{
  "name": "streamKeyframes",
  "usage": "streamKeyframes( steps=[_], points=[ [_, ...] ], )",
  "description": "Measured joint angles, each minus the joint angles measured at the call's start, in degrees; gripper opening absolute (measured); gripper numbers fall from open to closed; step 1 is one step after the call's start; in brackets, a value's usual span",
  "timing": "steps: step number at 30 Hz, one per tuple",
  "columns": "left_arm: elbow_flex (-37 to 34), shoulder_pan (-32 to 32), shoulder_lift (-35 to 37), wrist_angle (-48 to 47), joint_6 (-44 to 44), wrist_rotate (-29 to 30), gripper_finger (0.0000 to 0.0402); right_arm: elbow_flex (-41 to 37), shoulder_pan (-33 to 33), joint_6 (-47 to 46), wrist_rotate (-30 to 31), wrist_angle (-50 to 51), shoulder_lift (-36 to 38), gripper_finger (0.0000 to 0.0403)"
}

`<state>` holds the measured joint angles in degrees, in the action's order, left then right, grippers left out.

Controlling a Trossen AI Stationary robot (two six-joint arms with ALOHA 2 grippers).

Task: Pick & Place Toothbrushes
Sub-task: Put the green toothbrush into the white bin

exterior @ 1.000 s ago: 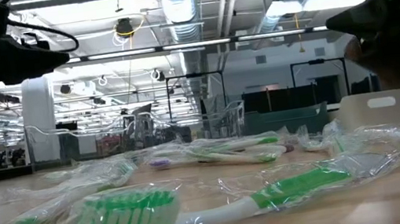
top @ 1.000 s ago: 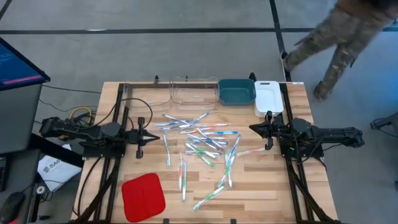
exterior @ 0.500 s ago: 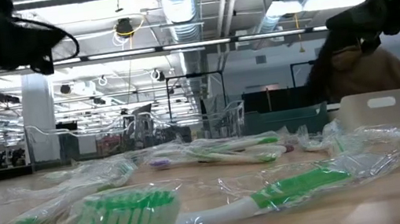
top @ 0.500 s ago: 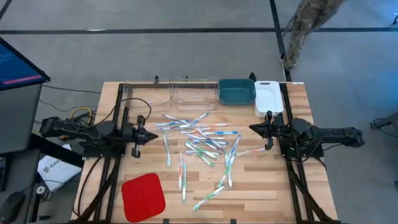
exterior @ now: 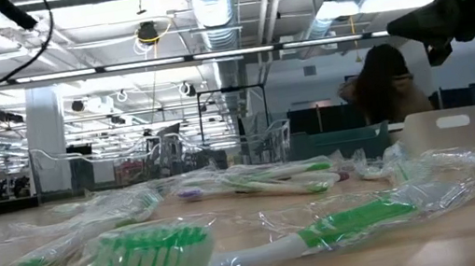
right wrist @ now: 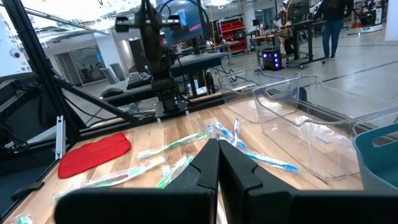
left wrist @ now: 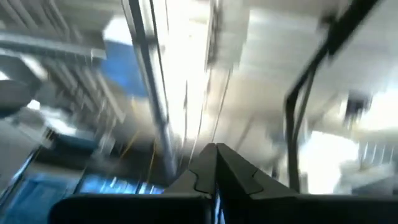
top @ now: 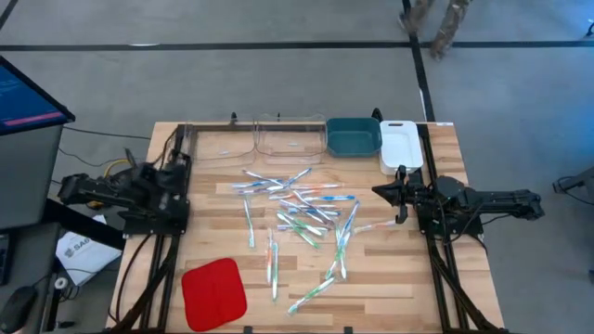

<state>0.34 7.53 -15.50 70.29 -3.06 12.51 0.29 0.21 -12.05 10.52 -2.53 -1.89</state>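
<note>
Wooden table (top: 390,278) carries the toothbrushes (top: 297,211) scattered across its middle, none in the far row: two clear bins (top: 255,139), a teal bin (top: 353,136), a white bin (top: 401,144). Left gripper (left wrist: 216,163) and right gripper (top: 379,192) are both closed, empty, at opposite edges.
</note>
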Motion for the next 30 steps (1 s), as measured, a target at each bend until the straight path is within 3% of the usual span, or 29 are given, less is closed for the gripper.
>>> streamKeyframes(
  steps=[5,9,13,18,24,30],
  points=[
    [2.2,0.0,-1.9,4.1,-7.5,4.2,0.0002,0.0,-0.9,-0.1,0.2,-0.6,0.0,0.0],
    [7.9,0.0,-9.6,4.0,-13.8,6.7,0.0002,0.0,-2.3,-10.4,0.3,-3.2,0.0,0.0],
    [17.7,0.0,-21.3,4.0,-13.4,6.9,0.0002,0.0,-4.8,-22.3,1.6,-10.8,0.0,0.0],
    [32.5,-1.1,-36.2,4.1,-8.4,12.8,0.0002,0.6,-8.3,-35.6,8.3,-21.8,0.0,0.0],
    [47.1,-3.7,-49.6,4.1,-6.6,13.4,0.0002,2.5,-12.1,-42.7,13.5,-33.1,0.0,0.0],
    [54.1,-5.0,-55.0,4.1,-6.6,13.5,0.0002,2.9,-14.7,-44.2,13.6,-37.9,0.0,0.0]
  ],
)
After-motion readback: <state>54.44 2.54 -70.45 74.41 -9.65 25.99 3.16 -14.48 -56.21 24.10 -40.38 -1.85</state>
